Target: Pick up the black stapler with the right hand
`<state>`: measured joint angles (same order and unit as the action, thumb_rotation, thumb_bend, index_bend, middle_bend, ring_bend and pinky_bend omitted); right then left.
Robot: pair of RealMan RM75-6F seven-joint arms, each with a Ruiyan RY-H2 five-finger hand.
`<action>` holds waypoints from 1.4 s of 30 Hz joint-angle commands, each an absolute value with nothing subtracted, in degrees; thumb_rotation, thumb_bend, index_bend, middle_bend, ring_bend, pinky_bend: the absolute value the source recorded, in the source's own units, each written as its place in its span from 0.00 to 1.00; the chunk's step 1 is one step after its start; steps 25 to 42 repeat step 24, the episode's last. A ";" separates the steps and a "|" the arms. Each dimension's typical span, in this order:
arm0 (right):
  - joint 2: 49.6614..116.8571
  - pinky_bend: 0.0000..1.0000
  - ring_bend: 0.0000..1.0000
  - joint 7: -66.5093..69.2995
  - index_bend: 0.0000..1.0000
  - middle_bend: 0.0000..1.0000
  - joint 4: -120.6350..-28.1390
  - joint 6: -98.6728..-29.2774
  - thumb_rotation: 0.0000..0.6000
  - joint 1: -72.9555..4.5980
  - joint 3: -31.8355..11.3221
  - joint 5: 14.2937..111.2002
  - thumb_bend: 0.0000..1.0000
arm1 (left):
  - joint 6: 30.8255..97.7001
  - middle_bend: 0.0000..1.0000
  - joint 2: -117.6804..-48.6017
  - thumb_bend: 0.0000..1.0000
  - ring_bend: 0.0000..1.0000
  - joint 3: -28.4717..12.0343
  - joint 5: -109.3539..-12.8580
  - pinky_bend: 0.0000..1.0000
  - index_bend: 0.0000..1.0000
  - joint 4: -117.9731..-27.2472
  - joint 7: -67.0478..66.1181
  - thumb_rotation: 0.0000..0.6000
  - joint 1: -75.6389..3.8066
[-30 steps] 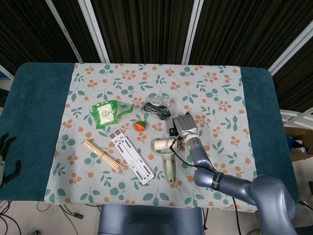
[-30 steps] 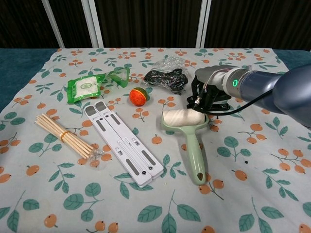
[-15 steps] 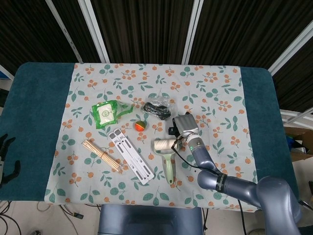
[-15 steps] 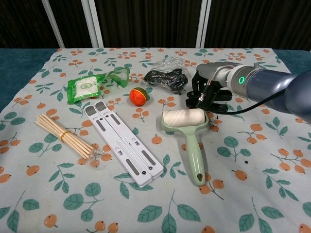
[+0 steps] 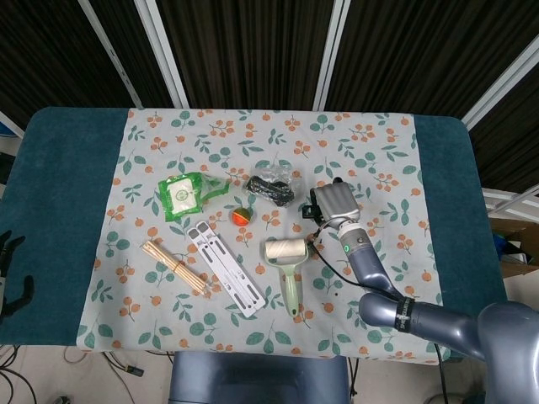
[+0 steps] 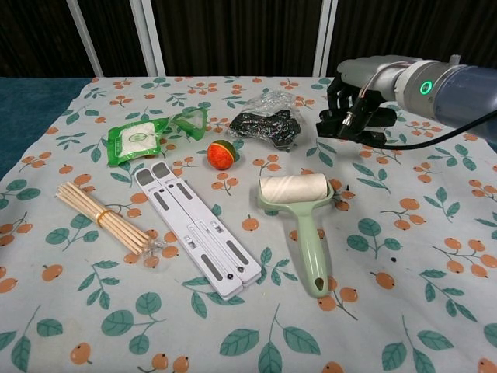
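The right hand hangs above the cloth toward the far right part of the bench, its dark fingers curled around the black stapler, which it holds clear of the surface. From the head view the same hand shows as a grey block just right of the clear bag, with the stapler peeking out as a dark sliver at its left edge. The left hand sits off the bench's left edge, low in the head view; its dark fingers are spread and grasp nothing.

On the cloth, a clear bag of black items lies near the far middle, just left of the raised hand. An orange and green ball rests a little nearer, between the bag and a green packet that lies toward the left. A lint roller with a pale green handle lies near the centre, roll toward the far edge and handle pointing to the near edge. Left of it a white folding stand runs diagonally, and a banded bundle of wooden sticks lies beside that, closest to the left edge.
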<state>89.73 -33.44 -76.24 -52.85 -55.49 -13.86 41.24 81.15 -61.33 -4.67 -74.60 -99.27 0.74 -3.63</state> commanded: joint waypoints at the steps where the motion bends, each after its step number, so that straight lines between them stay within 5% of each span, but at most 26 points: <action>1: 86.88 0.24 0.46 -35.47 0.56 0.57 -80.33 -55.49 1.00 -55.01 -13.92 42.53 0.43 | 81.25 0.00 -61.38 0.52 0.00 -4.71 -74.64 0.01 0.12 -99.26 0.72 1.00 -3.60; 9: 76.38 0.24 0.46 -36.85 0.57 0.57 -94.88 -58.29 1.00 -53.49 -15.90 41.06 0.43 | 81.44 0.00 -61.33 0.52 0.00 -4.68 -74.85 0.01 0.12 -99.23 0.80 1.00 -3.49; 22: 65.23 0.24 0.46 -33.21 0.56 0.56 -104.78 -63.35 1.00 -49.64 -17.34 46.43 0.43 | 81.41 0.00 -61.47 0.51 0.00 -4.66 -74.78 0.01 0.12 -99.13 0.15 1.00 -3.51; 42: 64.70 0.24 0.46 -30.69 0.57 0.56 -104.93 -64.66 1.00 -48.81 -18.43 47.59 0.43 | 81.47 0.00 -61.48 0.52 0.00 -4.68 -74.76 0.01 0.12 -99.17 0.14 1.00 -3.48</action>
